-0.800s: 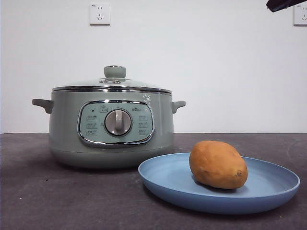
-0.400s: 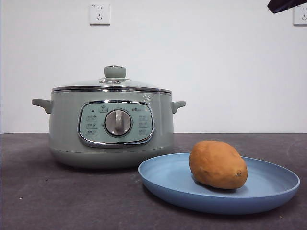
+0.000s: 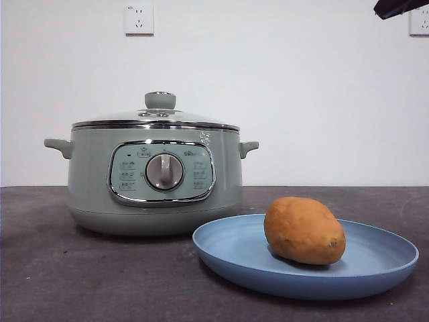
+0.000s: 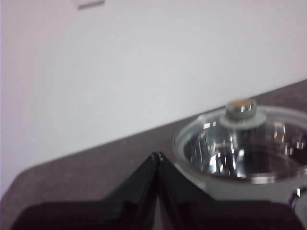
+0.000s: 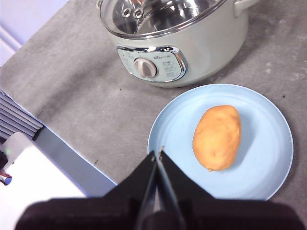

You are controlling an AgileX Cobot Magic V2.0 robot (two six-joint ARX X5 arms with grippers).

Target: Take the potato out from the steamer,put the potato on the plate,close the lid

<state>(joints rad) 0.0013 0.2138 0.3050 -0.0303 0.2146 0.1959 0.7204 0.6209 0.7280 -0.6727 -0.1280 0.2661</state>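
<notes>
The orange-brown potato (image 3: 305, 230) lies on the light-blue plate (image 3: 228, 251) at the front right; the right wrist view shows the potato (image 5: 217, 136) on the plate (image 5: 268, 158) too. The sage-green steamer (image 3: 155, 178) stands at the left with its glass lid (image 3: 159, 115) closed on it; the lid also shows in the left wrist view (image 4: 244, 143). My left gripper (image 4: 157, 155) is shut and empty, beside the steamer (image 4: 225, 184) and apart from it. My right gripper (image 5: 157, 154) is shut and empty, high above the plate's edge, a black tip (image 3: 397, 7) at the top right corner.
The dark grey tabletop (image 3: 80, 282) runs to a white wall with two sockets (image 3: 139, 19). In the right wrist view the table's front edge (image 5: 72, 158) and a white and grey structure beside it show.
</notes>
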